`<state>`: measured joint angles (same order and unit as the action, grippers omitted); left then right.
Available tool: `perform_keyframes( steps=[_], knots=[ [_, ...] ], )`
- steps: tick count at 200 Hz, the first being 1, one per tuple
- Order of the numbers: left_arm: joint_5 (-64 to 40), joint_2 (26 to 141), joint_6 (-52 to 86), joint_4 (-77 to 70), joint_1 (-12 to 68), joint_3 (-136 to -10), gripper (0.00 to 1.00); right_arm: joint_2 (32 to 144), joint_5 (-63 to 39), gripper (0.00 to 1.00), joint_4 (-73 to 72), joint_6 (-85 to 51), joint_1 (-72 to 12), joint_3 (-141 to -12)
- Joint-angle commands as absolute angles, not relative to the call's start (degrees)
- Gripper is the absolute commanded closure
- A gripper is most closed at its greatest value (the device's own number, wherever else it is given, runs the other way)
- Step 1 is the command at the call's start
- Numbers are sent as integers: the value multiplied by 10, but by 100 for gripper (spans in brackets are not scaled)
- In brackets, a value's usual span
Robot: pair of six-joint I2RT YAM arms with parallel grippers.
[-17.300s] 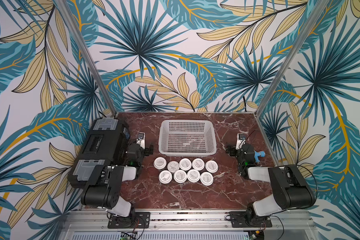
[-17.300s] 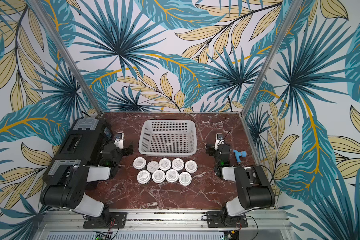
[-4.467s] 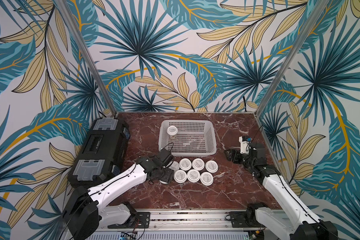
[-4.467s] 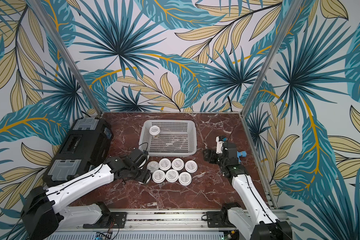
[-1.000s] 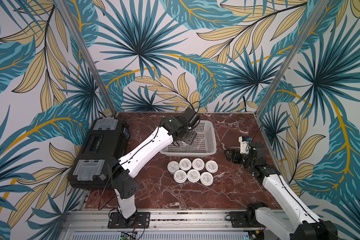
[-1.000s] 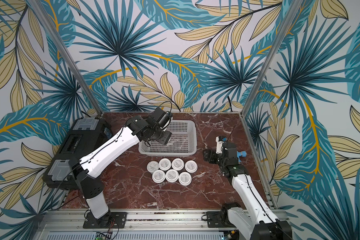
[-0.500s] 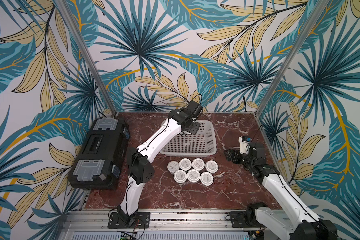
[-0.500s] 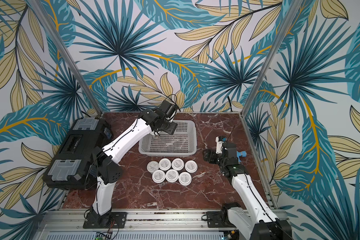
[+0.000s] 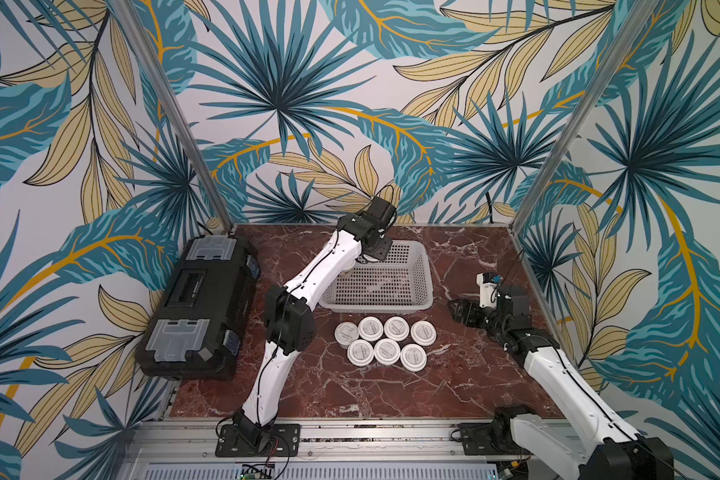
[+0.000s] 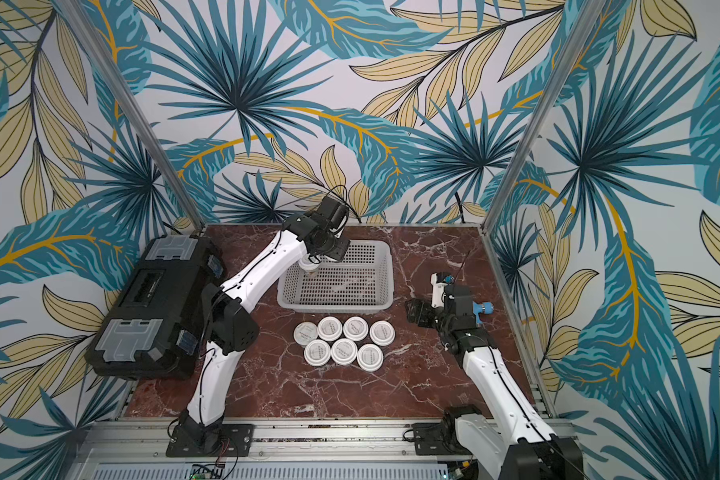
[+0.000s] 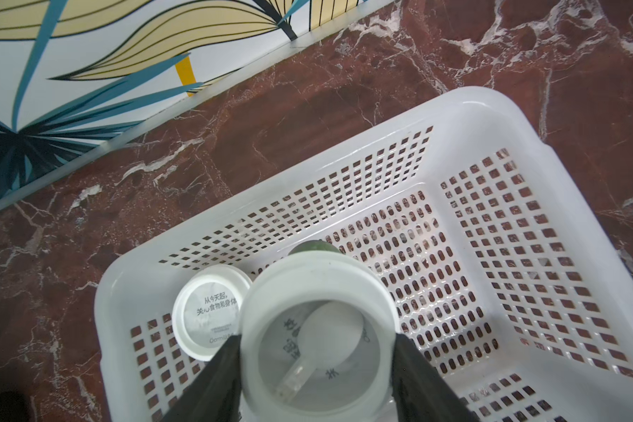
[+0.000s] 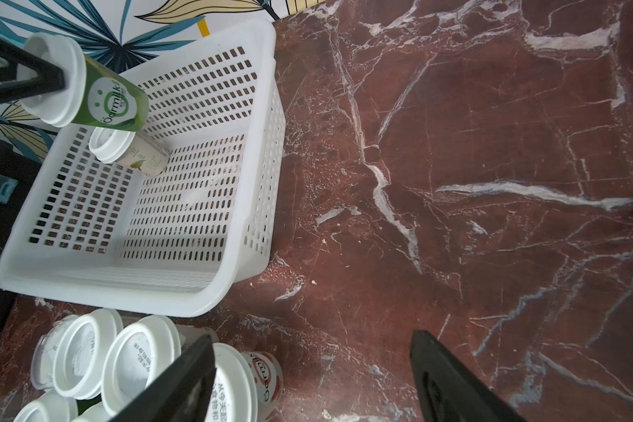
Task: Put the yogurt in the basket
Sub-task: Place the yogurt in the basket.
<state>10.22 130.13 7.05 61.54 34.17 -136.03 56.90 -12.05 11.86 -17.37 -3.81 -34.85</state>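
One black case [image 9: 200, 307] lies at the left of the marble table [image 9: 391, 395], and one basket [image 9: 375, 306] sits centre-far. Of the two grippers, the left gripper [image 11: 315, 347] is clamped on the lid of a tilted yogurt cup [image 12: 103, 98] above the basket's far-left corner. The right gripper [image 12: 309, 345] stands wide and empty at the right. There are nine cups in all: the held one, a second cup [image 11: 211, 314] inside that corner, and seven cups [image 9: 386, 351] clustered on the table just near of the basket, four far and three near. In both top views the left arm [image 9: 329, 259] covers that corner, so the two cups there are hard to make out.
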Motion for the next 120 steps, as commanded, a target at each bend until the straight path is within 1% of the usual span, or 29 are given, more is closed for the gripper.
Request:
perform_keyframes(
  steps=[1, 120],
  knots=[
    [96, 1312, 67, 592, 336, -1385, 37, 572, -123, 12, 114, -171, -41, -347],
    [92, 1351, 70, 578, 317, -1383, 37, 575, -124, 12, 113, -171, -40, -348]
  ],
)
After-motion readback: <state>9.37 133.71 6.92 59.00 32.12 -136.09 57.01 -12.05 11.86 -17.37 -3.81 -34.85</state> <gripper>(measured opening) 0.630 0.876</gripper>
